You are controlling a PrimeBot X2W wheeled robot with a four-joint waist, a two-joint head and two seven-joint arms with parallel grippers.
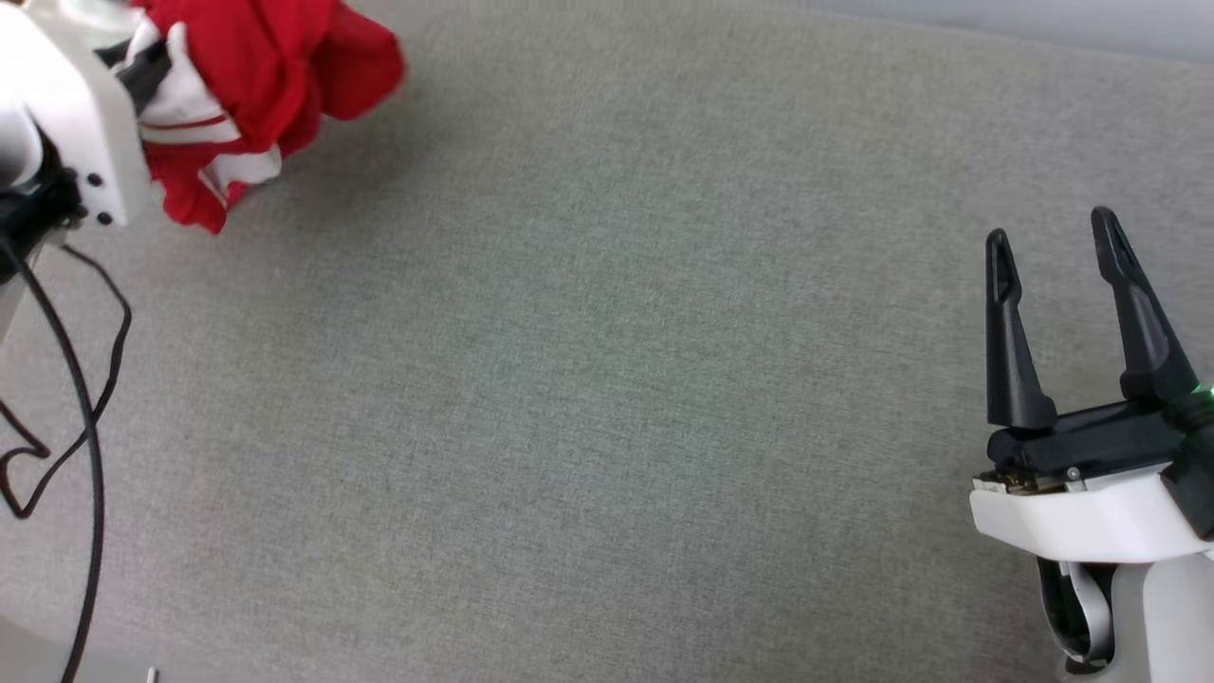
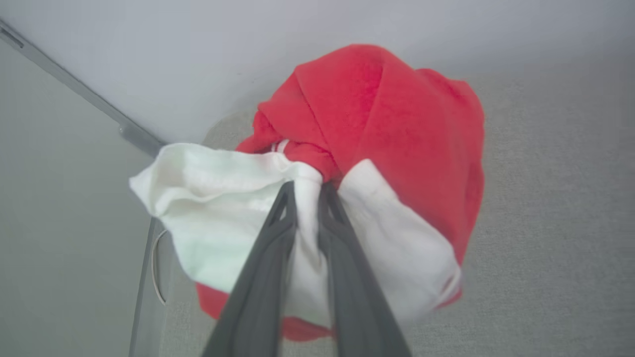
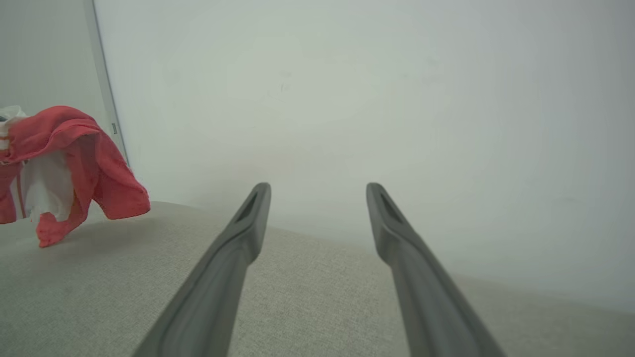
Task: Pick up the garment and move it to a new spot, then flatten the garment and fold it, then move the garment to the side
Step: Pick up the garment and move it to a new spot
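Note:
The garment [image 1: 266,85] is a bunched red jersey with white sleeves, hanging at the head view's top left, lifted off the grey fabric surface [image 1: 607,379]. My left gripper [image 2: 308,191] is shut on a fold of white sleeve and red cloth, and the bundle [image 2: 387,129] droops beyond the fingertips. In the right wrist view the garment [image 3: 69,163] hangs at the far left, its lowest tip just above the surface. My right gripper [image 1: 1053,237] stands open at the lower right with nothing between its fingers [image 3: 248,218].
Black cables [image 1: 85,398] loop down the left edge under my left arm. A pale wall [image 3: 347,99] rises behind the grey surface, with a vertical metal strip [image 3: 106,99] at its left.

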